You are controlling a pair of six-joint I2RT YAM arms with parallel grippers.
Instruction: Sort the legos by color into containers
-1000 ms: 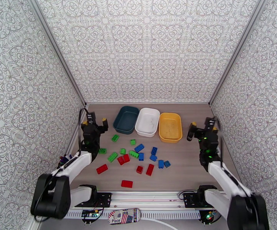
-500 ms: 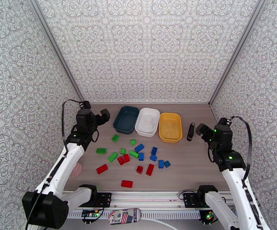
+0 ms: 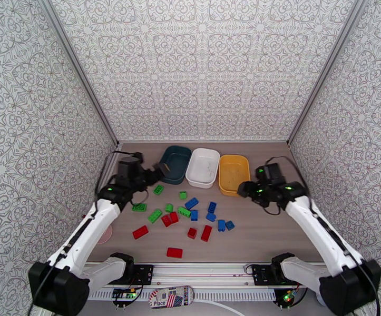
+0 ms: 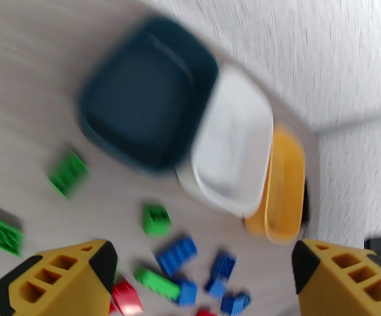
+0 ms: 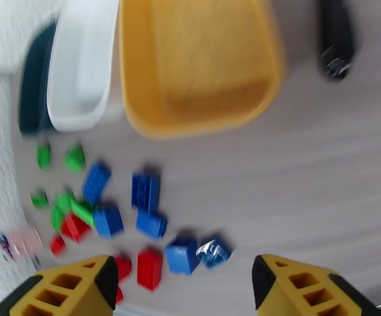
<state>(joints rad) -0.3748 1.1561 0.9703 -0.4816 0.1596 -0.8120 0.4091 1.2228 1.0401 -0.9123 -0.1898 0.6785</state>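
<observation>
item: legos (image 3: 174, 252), red, green and blue, all loose on the table (image 3: 274, 233); none lay in a tub, so sorting looked unstarted. nearest was a lone red one, with more reds just beyond. past them sat a tight middle cluster, where a red brick (image 3: 169, 219) lay touching or almost touching green ones, and blue bricks (image 3: 221, 225) lay close together to the right. risk: fingers closing there could catch a neighbour of another colour, or squeeze a small brick out sideways.

item: left gripper (image 4: 203, 262), fingers spread, nothing between them, above the green bricks (image 3: 158, 189) at the far left of the scatter.

item: right gripper (image 5: 185, 272), fingers spread, empty, just beside the yellow tub's near edge. risk: a descent there could knock that tub; both arms reaching for the middle cluster could collide.

item: containers, farthest: teal tub (image 3: 175, 161) left, white tub (image 3: 203, 167) middle, yellow tub (image 3: 234, 174) right, side by side, apparently touching, all seemingly empty. risk: a brick released over a shared rim could bounce into the wrong tub.
</observation>
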